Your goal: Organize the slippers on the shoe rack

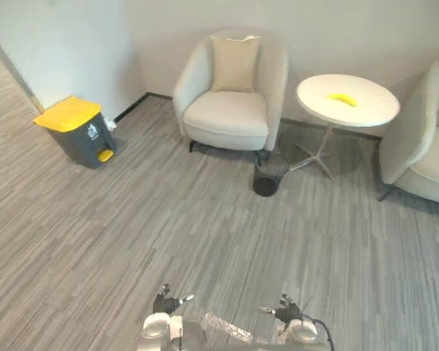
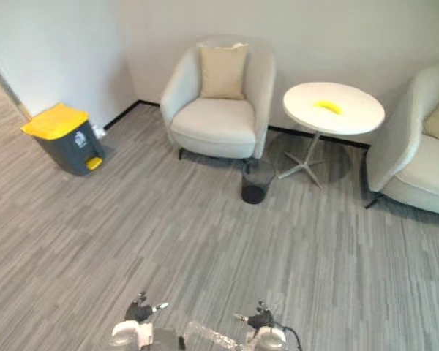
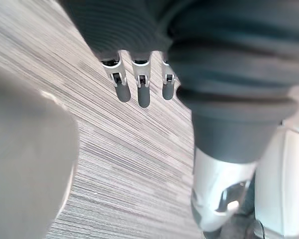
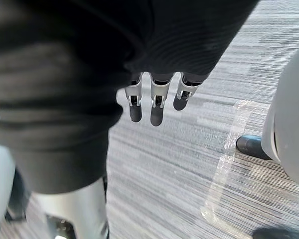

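Above grey carpet (image 1: pixel 205 219) | left hand (image 3: pixel 143 94) fingers straight | right hand (image 4: pixel 157 107) likewise

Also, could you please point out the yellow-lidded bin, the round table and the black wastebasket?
Bin (image 1: pixel 68 113): left eye view, on its yellow lid.
Table (image 1: pixel 373 107): left eye view, on a bare part of its white top.
Wastebasket (image 1: pixel 269 179): left eye view, on its dark wall.

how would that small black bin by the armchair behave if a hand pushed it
The black bin looks like thin open mesh, so it is probably light and would slide easily on the flat grey floor. It stands upright and fairly narrow, so a push near its rim might tip it; being round, it could then roll.
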{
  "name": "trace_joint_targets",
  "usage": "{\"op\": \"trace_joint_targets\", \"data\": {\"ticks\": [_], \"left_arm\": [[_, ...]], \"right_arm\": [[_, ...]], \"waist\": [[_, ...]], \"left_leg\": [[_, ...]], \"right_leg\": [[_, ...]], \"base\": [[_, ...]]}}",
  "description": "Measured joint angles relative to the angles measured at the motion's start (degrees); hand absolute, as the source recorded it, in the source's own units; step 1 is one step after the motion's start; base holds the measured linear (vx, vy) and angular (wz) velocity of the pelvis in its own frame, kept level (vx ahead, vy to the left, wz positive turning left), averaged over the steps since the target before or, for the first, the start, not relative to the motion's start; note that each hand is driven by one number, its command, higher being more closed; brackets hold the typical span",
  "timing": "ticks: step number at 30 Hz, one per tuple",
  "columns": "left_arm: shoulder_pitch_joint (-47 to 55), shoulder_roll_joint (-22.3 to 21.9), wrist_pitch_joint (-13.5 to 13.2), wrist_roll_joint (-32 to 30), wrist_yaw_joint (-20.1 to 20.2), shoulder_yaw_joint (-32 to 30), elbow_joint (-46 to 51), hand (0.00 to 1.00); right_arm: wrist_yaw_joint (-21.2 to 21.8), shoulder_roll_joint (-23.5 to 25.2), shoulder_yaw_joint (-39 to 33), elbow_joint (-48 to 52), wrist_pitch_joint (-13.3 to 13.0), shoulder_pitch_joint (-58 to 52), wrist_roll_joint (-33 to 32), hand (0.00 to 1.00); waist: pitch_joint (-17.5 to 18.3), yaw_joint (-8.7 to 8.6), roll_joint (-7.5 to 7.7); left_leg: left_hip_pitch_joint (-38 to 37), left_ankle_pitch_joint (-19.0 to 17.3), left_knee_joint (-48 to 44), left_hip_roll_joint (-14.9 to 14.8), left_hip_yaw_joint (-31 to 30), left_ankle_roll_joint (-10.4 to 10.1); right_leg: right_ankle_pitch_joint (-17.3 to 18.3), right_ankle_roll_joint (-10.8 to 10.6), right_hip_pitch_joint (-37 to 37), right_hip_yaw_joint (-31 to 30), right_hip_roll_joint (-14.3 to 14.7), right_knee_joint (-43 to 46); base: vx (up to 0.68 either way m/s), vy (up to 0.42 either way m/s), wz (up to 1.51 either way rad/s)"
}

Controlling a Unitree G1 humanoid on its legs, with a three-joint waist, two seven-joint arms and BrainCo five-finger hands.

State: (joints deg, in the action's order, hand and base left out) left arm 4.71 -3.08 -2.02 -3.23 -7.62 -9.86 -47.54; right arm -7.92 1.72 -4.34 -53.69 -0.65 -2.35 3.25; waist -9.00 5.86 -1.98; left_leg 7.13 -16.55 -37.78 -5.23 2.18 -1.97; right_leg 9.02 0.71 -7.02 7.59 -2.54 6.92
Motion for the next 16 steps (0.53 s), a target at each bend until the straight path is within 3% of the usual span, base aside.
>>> {"op": "trace_joint_targets", "data": {"ticks": [2, 4, 6, 9, 11, 16], "left_arm": [[0.41, -0.2, -0.09, 0.05, -0.15, 0.39, 0.94, 0.0], [0.76, -0.07, 0.01, 0.14, -0.54, 1.05, 0.29, 0.0], [0.91, 0.74, -0.07, 0.12, -1.13, 0.58, 0.11, 0.0], [0.93, 1.61, -0.06, 0.12, -1.12, 0.87, -0.69, 0.0], [0.6, 1.63, -0.11, 0.34, -1.11, 1.03, -1.47, 0.0], [0.62, 0.93, -0.11, 1.29, -0.99, 2.06, -1.74, 0.0]], "right_arm": [[0.02, 0.11, 0.02, 0.29, 0.23, -0.09, -0.85, 0.0], [0.03, 0.07, -0.15, 0.27, 0.52, -0.3, -1.0, 0.0], [0.07, 0.85, -0.13, 1.02, 0.55, -1.7, -0.98, 0.0], [0.11, 1.66, -0.08, 0.93, 0.73, -2.62, -1.01, 0.0], [0.02, 2.05, -1.86, 0.93, 0.84, -2.94, -1.02, 0.0], [-0.73, 2.19, -5.25, 0.73, 0.94, -3.05, -1.16, 0.0]], "waist": [[0.02, 0.25, 0.05], [0.91, 0.24, -1.36], [1.72, 0.13, 0.79], [3.36, -0.03, 2.61], [3.99, 0.06, 3.16], [4.8, 0.06, 2.56]], "left_leg": [[-0.29, 0.62, 10.96, 3.51, -7.17, -0.33], [-1.58, 4.56, 16.58, 2.99, -8.09, -1.1], [-3.41, 4.36, 18.16, 4.14, -6.27, -0.5], [-5.79, 4.86, 22.06, 6.11, -5.47, 0.33], [-7.49, 5.01, 23.87, 6.48, -4.66, 0.5], [-9.64, 5.01, 25.59, 6.15, -4.22, 0.5]], "right_leg": [[0.56, -1.0, 1.66, -2.08, -0.84, 1.49], [1.07, -2.64, 2.27, -4.62, 0.31, 2.6], [0.96, -3.6, 1.15, -5.62, -1.19, 1.76], [1.47, -4.37, 0.75, -6.31, -3.12, 0.69], [1.46, -4.38, -0.14, -6.42, -3.59, 0.3], [1.4, -4.34, -1.44, -6.38, -3.42, -0.34]], "base": [[0.04, 0.135, -0.64], [0.09, 0.173, -0.58], [0.21, 0.159, -0.37], [0.16, 0.083, -0.14], [0.23, 0.053, -0.12], [0.15, -0.001, -0.05]]}}
